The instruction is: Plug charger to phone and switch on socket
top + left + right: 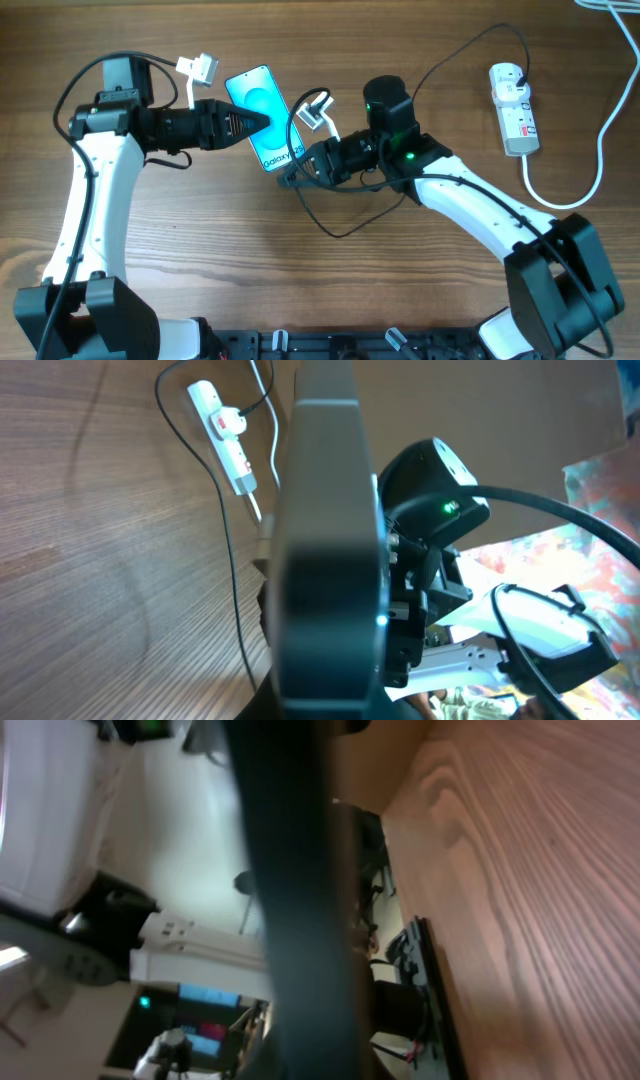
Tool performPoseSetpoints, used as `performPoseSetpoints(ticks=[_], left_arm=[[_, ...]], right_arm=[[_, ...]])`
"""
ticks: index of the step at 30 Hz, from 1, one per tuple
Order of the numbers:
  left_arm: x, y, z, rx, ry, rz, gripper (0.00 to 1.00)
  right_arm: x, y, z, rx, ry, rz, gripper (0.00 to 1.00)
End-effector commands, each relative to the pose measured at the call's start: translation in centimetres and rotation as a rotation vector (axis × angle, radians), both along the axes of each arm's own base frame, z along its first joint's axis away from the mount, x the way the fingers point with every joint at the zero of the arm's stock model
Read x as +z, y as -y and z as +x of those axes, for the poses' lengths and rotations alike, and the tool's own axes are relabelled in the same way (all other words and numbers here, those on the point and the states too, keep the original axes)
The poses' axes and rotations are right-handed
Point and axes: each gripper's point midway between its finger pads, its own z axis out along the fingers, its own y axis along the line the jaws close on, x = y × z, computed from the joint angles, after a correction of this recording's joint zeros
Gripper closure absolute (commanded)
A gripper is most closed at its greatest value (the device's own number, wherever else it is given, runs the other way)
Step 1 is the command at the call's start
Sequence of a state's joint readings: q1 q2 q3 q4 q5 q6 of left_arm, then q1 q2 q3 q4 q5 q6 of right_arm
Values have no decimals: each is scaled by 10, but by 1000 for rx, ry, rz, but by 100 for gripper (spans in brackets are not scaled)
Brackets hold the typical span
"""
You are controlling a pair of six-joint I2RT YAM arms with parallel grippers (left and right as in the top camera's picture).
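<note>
Flat rectangular smartphone (256, 95), its cyan-teal screen reading "Galaxy S25" — near the far edge of the brown wooden table (200, 260), left of centre, clenched in the left gripper (255, 120). At its lower end sits the right gripper (297, 172) — grip unclear.

Phone (263, 115): cyan screen up, "Galaxy S25" legible, held askew left of centre; socket (513, 108): white strip at far right, black plug inserted; charger (227, 545): thin black cable trailing from socket toward phone.
</note>
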State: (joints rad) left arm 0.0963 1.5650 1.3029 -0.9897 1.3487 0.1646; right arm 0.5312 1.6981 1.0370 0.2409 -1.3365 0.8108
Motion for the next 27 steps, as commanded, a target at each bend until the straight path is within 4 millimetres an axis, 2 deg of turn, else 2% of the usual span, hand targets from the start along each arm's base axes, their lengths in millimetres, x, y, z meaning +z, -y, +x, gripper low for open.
performPoseSetpoints(ticks=[1, 5, 8, 10, 13, 16, 19, 20, 21, 24, 27], left_arm=[[12, 6, -7, -24, 4, -71, 96], [11, -4, 8, 34, -35, -55, 96], [-13, -12, 19, 123, -95, 77, 96], [-23, -17, 23, 163, -120, 137, 96], [-25, -15, 24, 163, -121, 145, 96], [-55, -16, 34, 268, -231, 303, 96], [-66, 9, 41, 256, -213, 364, 96], [-70, 20, 48, 267, -193, 385, 96], [-70, 32, 55, 267, -175, 378, 96], [-79, 62, 70, 235, -195, 306, 96], [-108, 82, 76, 125, -257, 221, 96]], right_arm=[[-2, 1, 37, -164, 100, -46, 74], [-21, 5, 42, -203, 112, -117, 55], [-33, 20, 53, -243, 108, -162, 48], [-32, 34, 65, -281, 100, -162, 46], [-31, 61, 89, -370, 103, -176, 46], [-32, 93, 115, -517, 136, -243, 45], [-24, 126, 128, -657, 174, -324, 44], [-18, 147, 131, -743, 192, -389, 44], [-14, 160, 129, -795, 200, -432, 44], [2, 206, 113, -979, 254, -612, 44], [25, 243, 86, -1139, 303, -734, 43]])
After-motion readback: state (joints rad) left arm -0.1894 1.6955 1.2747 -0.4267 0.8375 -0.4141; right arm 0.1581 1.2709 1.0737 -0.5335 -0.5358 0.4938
